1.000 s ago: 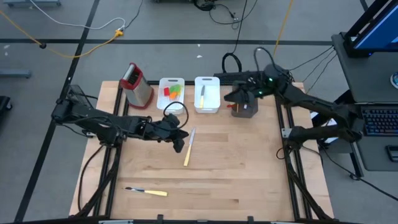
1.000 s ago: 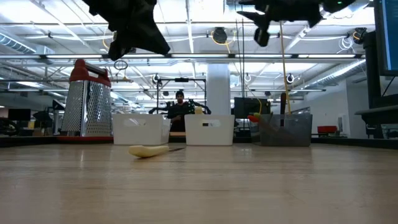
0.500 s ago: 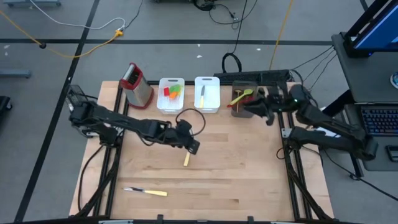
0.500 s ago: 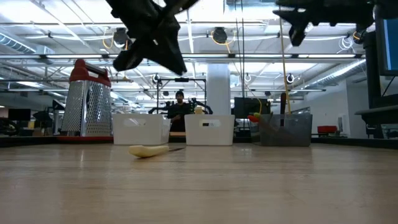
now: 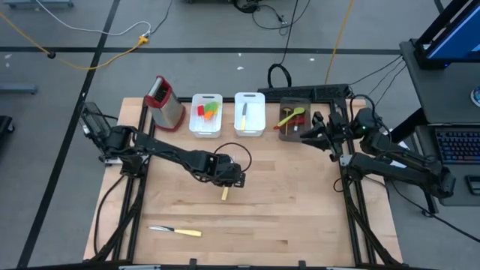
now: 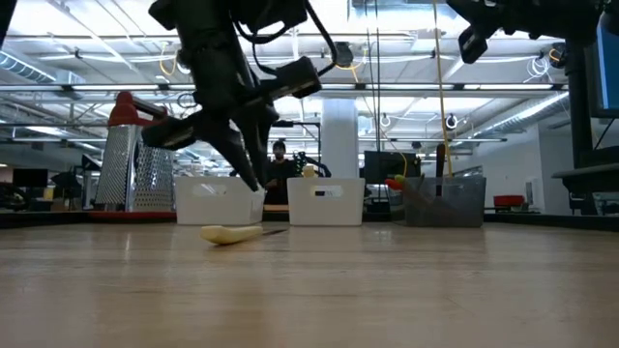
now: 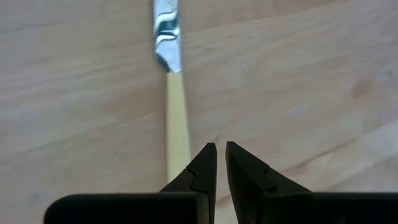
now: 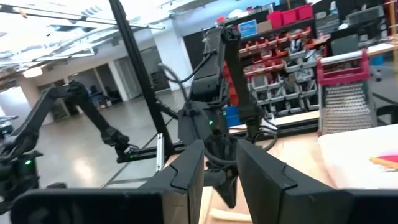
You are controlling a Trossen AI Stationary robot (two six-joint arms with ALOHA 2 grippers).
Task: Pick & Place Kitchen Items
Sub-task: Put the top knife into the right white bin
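High view: we see the left gripper [image 5: 231, 177] low over mid-table, sitting over a cream-handled knife [image 5: 224, 193] whose handle end pokes out beneath it. A second cream-handled knife with a silvery blade [image 5: 175, 231] lies well apart near the table's front-left. Along the back edge, left to right: a steel box grater with a red top [image 5: 165, 103], then a white rectangular bin [image 5: 206, 115] holding small orange, red and green spatulas [image 5: 207, 110], then just beside it another white rectangular bin [image 5: 249, 114] holding one cream-handled knife [image 5: 244, 115], then a dark rectangular bin [image 5: 294, 118] holding a green spoon [image 5: 292, 116] and a red utensil [image 5: 284, 127]. The right gripper [image 5: 318, 133] is off the dark bin's right side, empty as far as we can tell.

Low view: the left gripper [image 6: 247, 169] hangs just above the table. The mid-table knife [image 6: 232, 233] lies on the wood ahead of the white bins [image 6: 219, 202]. The grater [image 6: 135, 155] is on the left. The dark bin [image 6: 444, 201] has handles sticking up. The right gripper [image 6: 474, 39] is high up.

Left wrist view: the fingers [image 7: 198, 171] are nearly closed, a thin gap between them, nothing clamped. The knife [image 7: 174, 118] lies on the wood just beside the tips, steel blade at the far end.

Right wrist view: the fingers [image 8: 181, 171] are slightly apart and hold nothing. The left arm [image 8: 208, 118] and the grater [image 8: 344, 87] show beyond.
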